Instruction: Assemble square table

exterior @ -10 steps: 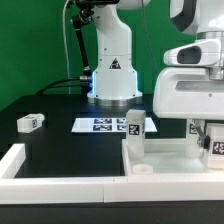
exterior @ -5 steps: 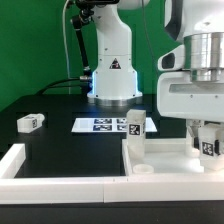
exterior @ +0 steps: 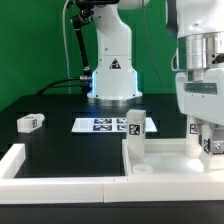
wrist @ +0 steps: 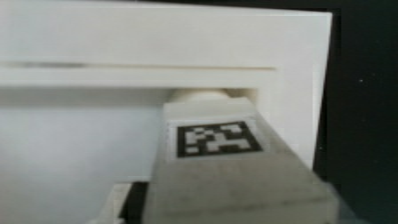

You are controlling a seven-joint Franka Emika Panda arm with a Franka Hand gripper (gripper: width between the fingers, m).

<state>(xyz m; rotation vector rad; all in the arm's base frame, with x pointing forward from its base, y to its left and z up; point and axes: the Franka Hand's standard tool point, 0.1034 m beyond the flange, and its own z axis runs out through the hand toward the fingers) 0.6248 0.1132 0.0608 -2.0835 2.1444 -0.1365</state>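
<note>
Your gripper hangs at four o'clock in the exterior view, clenched on a small white tagged leg whose black-and-white tag faces the camera. That held leg stands upright inside the white tabletop, over the tray floor near the rim on the three o'clock side; you cannot tell from either view whether its foot touches the floor. The tabletop itself lies flat on the black table, filling the four to five o'clock part of the exterior view, with its raised rim running along the front. A second leg stands upright at the tabletop's far corner on the nine o'clock side, near the centre of the view, tag forward. A third leg lies on its side well apart from the tray, out at nine o'clock. The marker board lies flat between that loose leg and the upright one, just in front of the arm's white base at twelve o'clock. Low white wall bars frame the table's front edge from seven to six o'clock. In the wrist view, the held leg fills the foreground with its tag sharp, and the tabletop's rim crosses behind it.
</note>
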